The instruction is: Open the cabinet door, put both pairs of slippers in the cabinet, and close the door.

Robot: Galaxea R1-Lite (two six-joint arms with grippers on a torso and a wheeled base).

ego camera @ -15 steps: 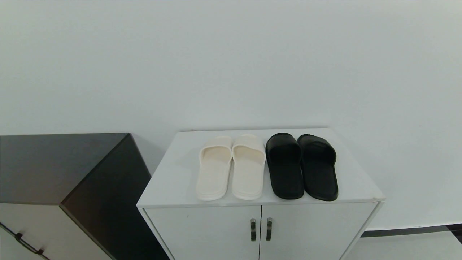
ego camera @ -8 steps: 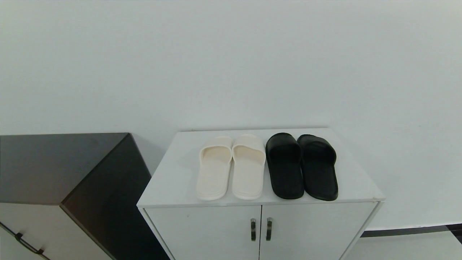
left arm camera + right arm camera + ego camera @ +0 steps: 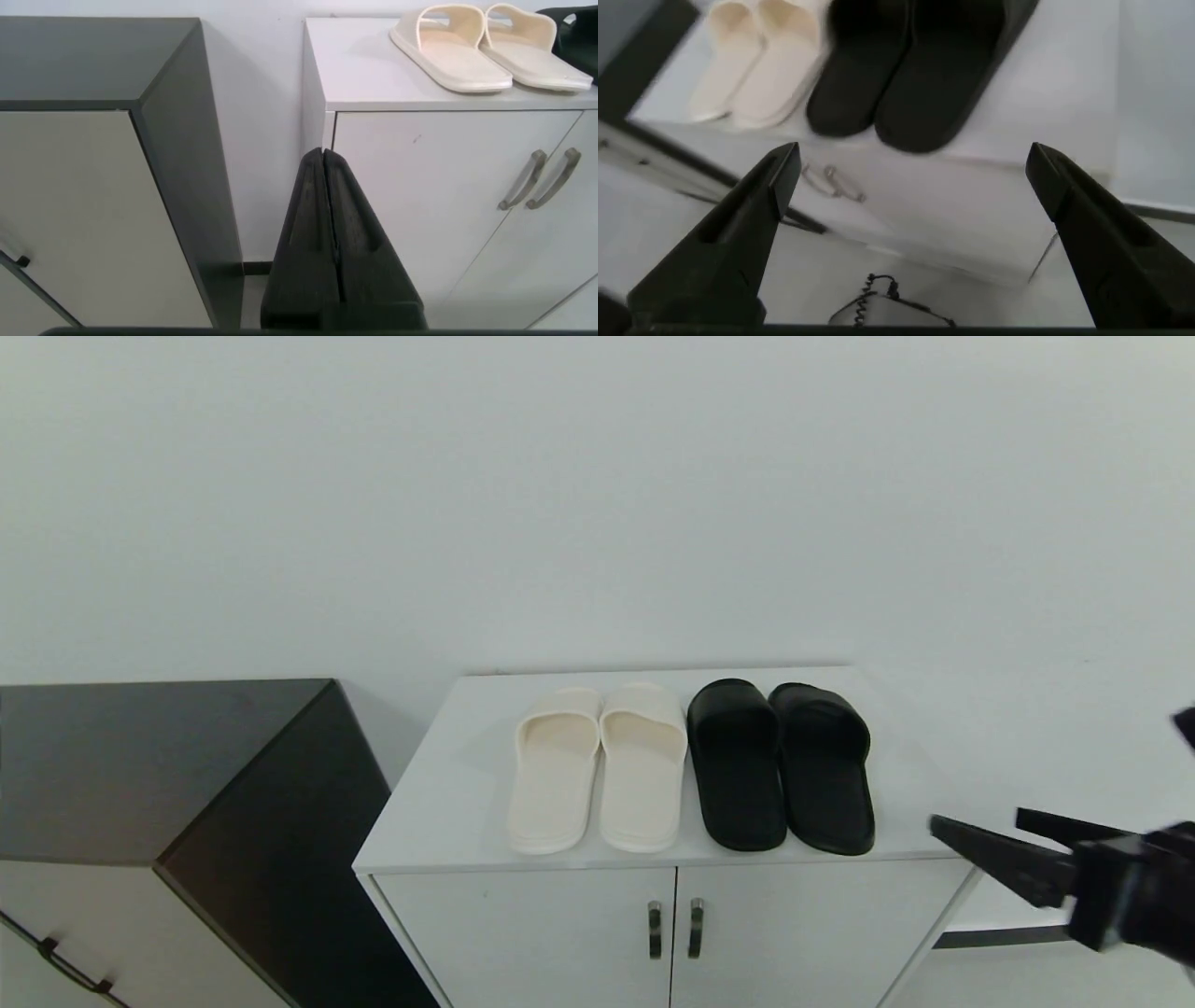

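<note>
A plain white wall (image 3: 597,504) stands behind the work area. A large dark cabinet with a black top and side and a pale front (image 3: 271,840) is set to the left, just beside the task's cabinet.

The white two-door cabinet (image 3: 448,803) stands against the wall. Its left door (image 3: 532,933) and right door (image 3: 803,924) are both shut and meet at the centre line.

Both pairs of slippers lie on the cabinet top, side by side, toes toward the wall and heels near the front edge. The cream moulded slippers (image 3: 597,770) are placed on the left and the black moulded slippers (image 3: 782,767) on the right. The two inner slippers are touching or very nearly so.

The right gripper (image 3: 977,821) is held off the right front corner of the cabinet, about level with its top and apart from the black pair. Its fingers are spread wide with nothing between them.

The left gripper (image 3: 324,159) is held low, before the cabinet's left front corner. Its fingers are pressed together on nothing.

Two short vertical metal handles (image 3: 654,930) are fitted at the doors' meeting edges.
</note>
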